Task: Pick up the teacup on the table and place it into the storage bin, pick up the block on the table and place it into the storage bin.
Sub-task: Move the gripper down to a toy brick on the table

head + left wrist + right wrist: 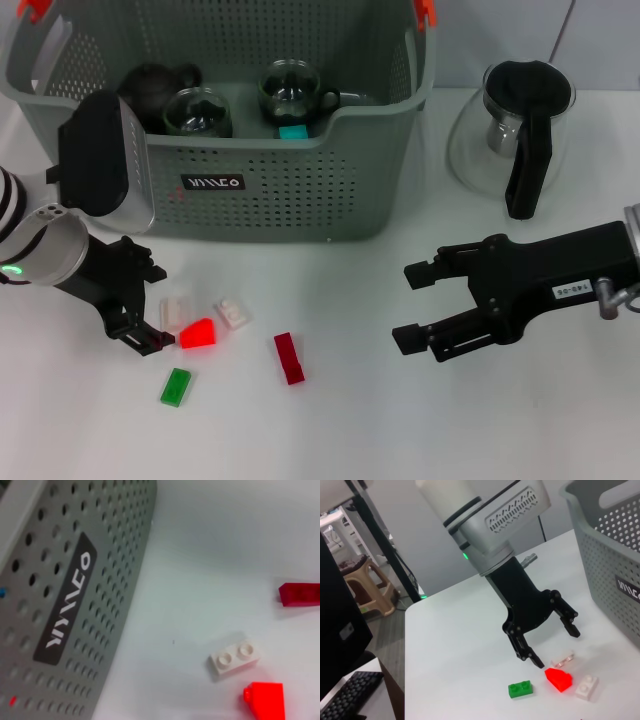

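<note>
Left gripper (pixel 150 305): lowered close to the worktop (pixel 400 420) on the robot's left, black fingers (pixel 532 656) spread apart, nothing held between them. Right gripper (pixel 415 305): held higher on the right side, pointed toward the left, fingers parted and empty.

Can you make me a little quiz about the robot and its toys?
1. True or false: the left pincer is open above the clear block.
2. Which block lies nearest the bright red block: A green, B white, C dark red?
3. What stands right of the basket?

Key: 1 true. 2 B, the white block. 3 A glass jug with a black handle.
</note>
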